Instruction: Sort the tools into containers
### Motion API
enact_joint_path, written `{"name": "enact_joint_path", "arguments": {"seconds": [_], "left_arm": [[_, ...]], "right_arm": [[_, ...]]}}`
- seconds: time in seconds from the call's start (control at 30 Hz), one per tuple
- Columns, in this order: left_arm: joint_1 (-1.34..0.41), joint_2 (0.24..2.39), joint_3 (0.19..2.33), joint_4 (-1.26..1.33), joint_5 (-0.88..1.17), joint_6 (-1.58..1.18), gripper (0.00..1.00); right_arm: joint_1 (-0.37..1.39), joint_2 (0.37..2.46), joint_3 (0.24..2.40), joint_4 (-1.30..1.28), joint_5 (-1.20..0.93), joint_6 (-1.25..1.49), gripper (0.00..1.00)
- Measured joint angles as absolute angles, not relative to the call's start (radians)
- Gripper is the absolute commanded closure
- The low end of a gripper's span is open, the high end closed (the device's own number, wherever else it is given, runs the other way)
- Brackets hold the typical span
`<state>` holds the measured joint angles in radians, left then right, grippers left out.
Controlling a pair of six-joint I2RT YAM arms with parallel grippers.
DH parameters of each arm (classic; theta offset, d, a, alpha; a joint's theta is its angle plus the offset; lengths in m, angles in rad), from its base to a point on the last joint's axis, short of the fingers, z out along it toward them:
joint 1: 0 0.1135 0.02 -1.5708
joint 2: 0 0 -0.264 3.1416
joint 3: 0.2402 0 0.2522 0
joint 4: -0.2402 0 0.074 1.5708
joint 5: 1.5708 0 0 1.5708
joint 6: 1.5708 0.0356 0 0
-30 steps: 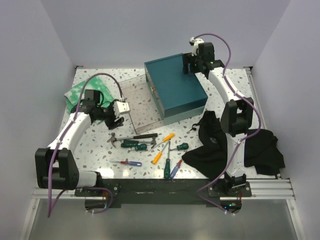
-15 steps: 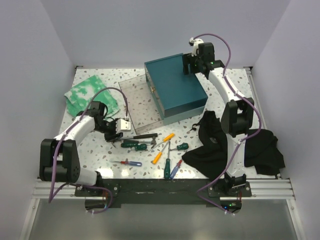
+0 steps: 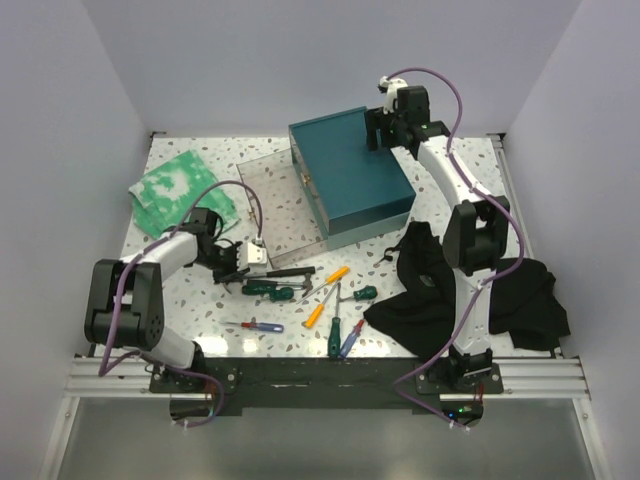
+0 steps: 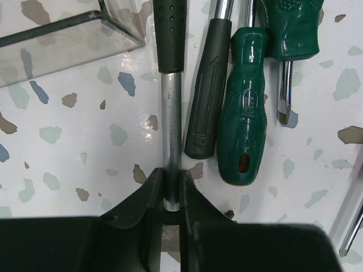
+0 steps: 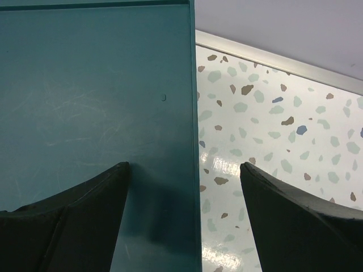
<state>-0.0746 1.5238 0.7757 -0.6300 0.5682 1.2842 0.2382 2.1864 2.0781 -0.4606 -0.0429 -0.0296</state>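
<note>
**Hammer held by its bare shaft**

Top view: left gripper (image 3: pixel 233 271) sits centre-left on the hammer (image 3: pixel 290 271), just below the clear box (image 3: pixel 272 195); right gripper (image 3: pixel 385 128) hovers over the teal box (image 3: pixel 350 175).
Left wrist: jaws clamped on the steel shaft, which may slip or pivot when lifted; the green screwdriver (image 4: pixel 244 113) alongside could get dragged.
Right wrist: jaws apart, holding nothing.

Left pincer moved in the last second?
Yes. In the top view the left pincer went from beside the left wall of the clear box toward the near edge; it's now shut on the hammer, on its metal shaft.
</note>
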Motion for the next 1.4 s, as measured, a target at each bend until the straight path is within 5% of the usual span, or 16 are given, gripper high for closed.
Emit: {"name": "enact_joint_path", "arguments": {"seconds": [0.43,0.83,1.17,1.4], "left_arm": [[0.073,1.333,0.789,-0.824,0.505,1.408,1.0],[0.145,1.331,1.118,-1.048,0.618,1.531,1.0],[0.145,1.576,1.294,-0.828,0.603,1.263,1.0],[0.141,1.737,1.489,-0.614,0.633,0.778,1.0]], "right_arm": [[0.238,2.186,2.075,-0.457,-0.043,-0.031,0.18],[0.238,2.186,2.075,-0.457,-0.044,-0.03,0.18],[0.238,2.185,2.075,-0.456,-0.043,-0.031,0.17],[0.238,2.177,2.059,-0.447,-0.041,-0.031,0.17]]}}
